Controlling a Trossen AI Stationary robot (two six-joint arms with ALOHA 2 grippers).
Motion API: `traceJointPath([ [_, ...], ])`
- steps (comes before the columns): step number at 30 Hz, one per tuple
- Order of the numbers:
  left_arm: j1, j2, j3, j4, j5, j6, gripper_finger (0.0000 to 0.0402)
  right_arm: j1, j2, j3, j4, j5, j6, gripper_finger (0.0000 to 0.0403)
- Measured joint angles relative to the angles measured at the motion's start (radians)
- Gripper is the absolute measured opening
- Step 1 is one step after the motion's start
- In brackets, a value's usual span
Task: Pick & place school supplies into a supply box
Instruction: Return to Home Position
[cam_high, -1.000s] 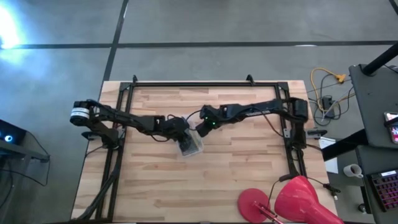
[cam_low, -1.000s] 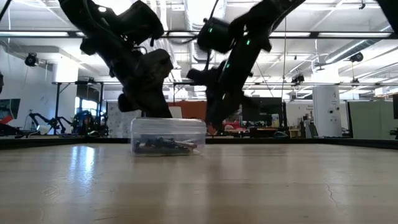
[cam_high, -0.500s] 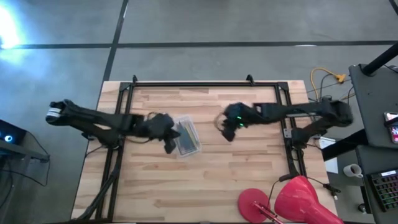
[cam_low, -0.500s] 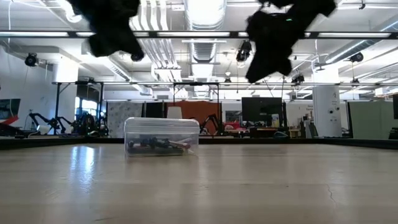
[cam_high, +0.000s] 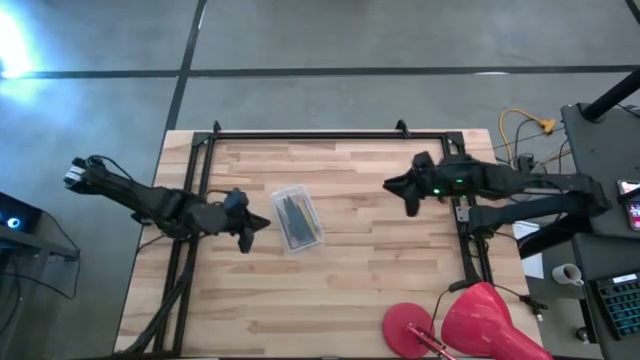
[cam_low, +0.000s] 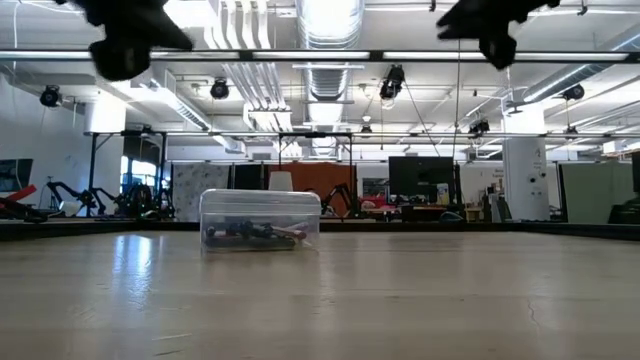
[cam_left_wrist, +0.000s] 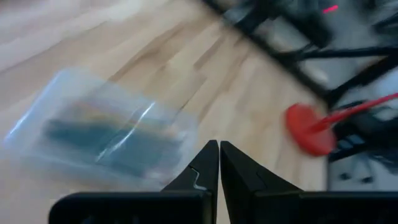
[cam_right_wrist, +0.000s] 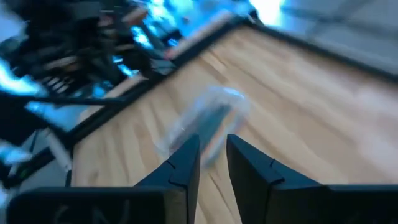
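The supply box (cam_high: 298, 220) lies flat on the wooden table (cam_high: 380, 270), left of the table's middle and between the two arms. Its clear lid is down. In the high view its long axis runs mostly up and down the picture, with the upper end leaning a little toward the left arm's side and the lower end toward the right arm's. In the low view the box shows mainly one short end face. The school supplies (cam_high: 297, 218) are inside it, a dark bundle of pens and pencils laid lengthwise along that same axis. The low view shows a reddish bit at one end of the bundle. The left gripper (cam_high: 260, 224) hangs just beside the box on the left arm's side and does not touch it. It points toward the box, and the left wrist view shows its fingers pressed together on nothing. The right gripper (cam_high: 393, 186) is well apart from the box, near the right side rail of the frame. It points back across the table, and its fingers stand a narrow gap apart, holding nothing.
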Motion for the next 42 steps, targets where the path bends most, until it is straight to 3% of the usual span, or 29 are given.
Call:
traceJointPath([
  [3, 0.000, -0.012, -0.027, 0.262, 0.071, 0.262, 0.0000, 0.014, -0.053, -0.031, 0.043, -0.057, -0.078, 0.0073],
  [6, 0.037, -0.013, -0.099, 0.577, 0.255, 0.487, 0.0000, -0.014, -0.095, -0.127, 0.185, -0.248, -0.065, 0.0075],
  [8, 0.108, -0.021, -0.161, 0.642, 0.318, 0.494, 0.0000, -0.025, -0.120, -0.222, 0.373, -0.365, -0.051, 0.0077],
  [10, 0.158, -0.049, -0.243, 0.664, 0.356, 0.459, 0.0000, -0.028, -0.144, -0.314, 0.547, -0.408, -0.037, 0.0079],
  [13, 0.202, -0.105, -0.361, 0.825, 0.456, 0.449, 0.0000, -0.054, -0.187, -0.422, 0.687, -0.386, -0.037, 0.0079],
  [16, 0.228, -0.200, -0.462, 0.935, 0.485, 0.447, 0.0000, -0.078, -0.259, -0.489, 0.700, -0.390, -0.012, 0.0075],
  [26, 0.226, -0.581, -0.715, 0.925, 0.502, 0.417, 0.0000, -0.086, -0.504, -0.617, 0.637, -0.382, -0.057, 0.0072],
  [30, 0.226, -0.729, -0.672, 0.635, 0.502, 0.404, 0.0000, -0.086, -0.602, -0.641, 0.553, -0.337, -0.060, 0.0077],
  [34, 0.226, -0.839, -0.637, 0.451, 0.499, 0.406, 0.0000, -0.085, -0.698, -0.645, 0.407, -0.270, -0.084, 0.0080],
  [39, 0.227, -0.836, -0.637, 0.443, 0.490, 0.408, 0.0000, -0.085, -0.806, -0.658, 0.344, -0.212, -0.139, 0.0075],
  [42, 0.228, -0.814, -0.683, 0.482, 0.426, 0.398, 0.0000, -0.085, -0.850, -0.681, 0.362, -0.209, -0.155, 0.0071],
])
